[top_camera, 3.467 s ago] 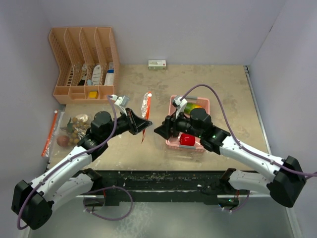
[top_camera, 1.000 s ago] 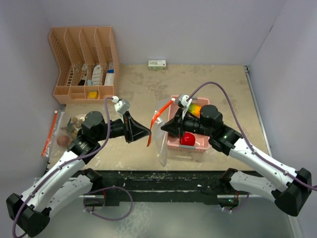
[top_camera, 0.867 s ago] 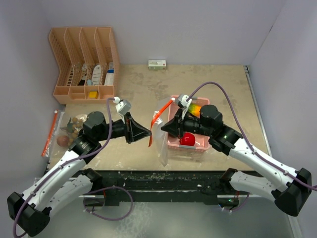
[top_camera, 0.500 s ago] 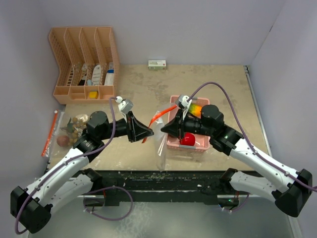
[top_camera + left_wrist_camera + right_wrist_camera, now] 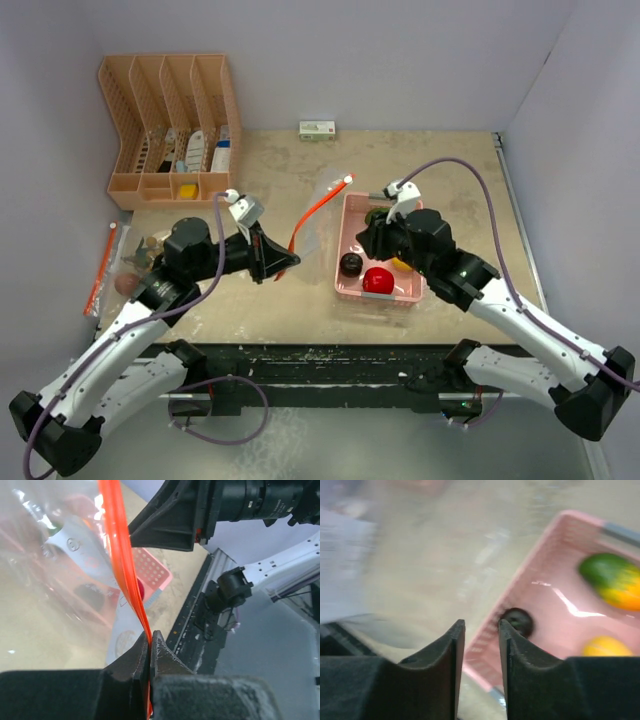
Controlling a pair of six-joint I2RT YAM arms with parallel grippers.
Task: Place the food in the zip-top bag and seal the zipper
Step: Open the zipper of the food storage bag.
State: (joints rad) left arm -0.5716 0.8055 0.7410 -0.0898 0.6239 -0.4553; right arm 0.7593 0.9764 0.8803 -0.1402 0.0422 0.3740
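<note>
Left wrist view has the left tool [image 5: 150, 647] clamped on the orange zipper strip [image 5: 120, 570], likely the only firm hold on the limp, slippery zip-top bag [image 5: 60, 555] hanging beside the pink basket [image 5: 555, 635] of food [image 5: 612, 580], where the right tool [image 5: 477, 630] hovers slightly parted, empty.

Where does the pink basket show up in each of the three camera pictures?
Top external: the pink basket sits right of centre, near the front edge.
Left wrist: mid-picture, blurred through the clear zip-top bag, just right of its orange zipper.
Right wrist: it fills the right half, beyond the jaws.
Shared landmark: the tan table top beneath it.
</note>
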